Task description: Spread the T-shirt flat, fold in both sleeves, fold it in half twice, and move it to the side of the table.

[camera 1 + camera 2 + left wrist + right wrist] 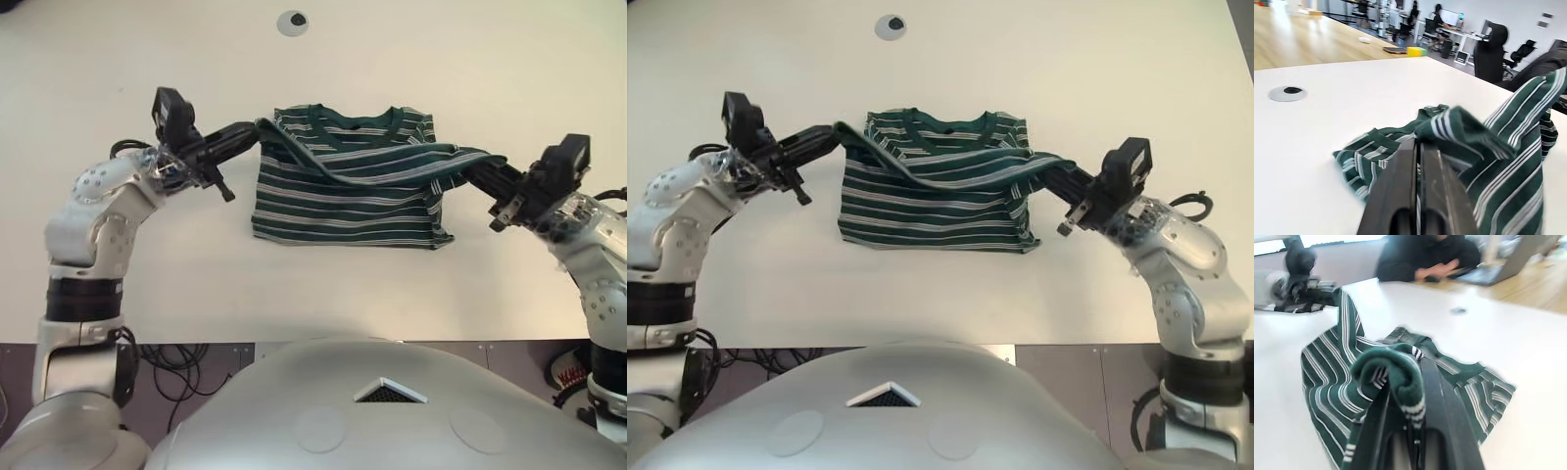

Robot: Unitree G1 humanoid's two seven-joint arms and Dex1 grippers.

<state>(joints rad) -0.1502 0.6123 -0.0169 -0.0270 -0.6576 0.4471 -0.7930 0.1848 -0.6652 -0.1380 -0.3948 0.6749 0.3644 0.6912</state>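
Note:
A green T-shirt (343, 201) with white stripes lies on the white table (411, 69), sleeves folded in, collar toward the far edge. Its near hem is lifted and stretched as a band above the cloth between both grippers. My left gripper (257, 129) is shut on the hem's left corner, seen close in the left wrist view (1418, 142). My right gripper (477, 164) is shut on the hem's right corner, bunched between its fingers (1410, 377). Across the shirt, the right wrist view shows the left gripper (1327, 291).
A round grey cable grommet (292, 22) sits in the table near the far edge. Bare tabletop lies on all sides of the shirt. Cables (176, 362) hang below the near table edge at the left.

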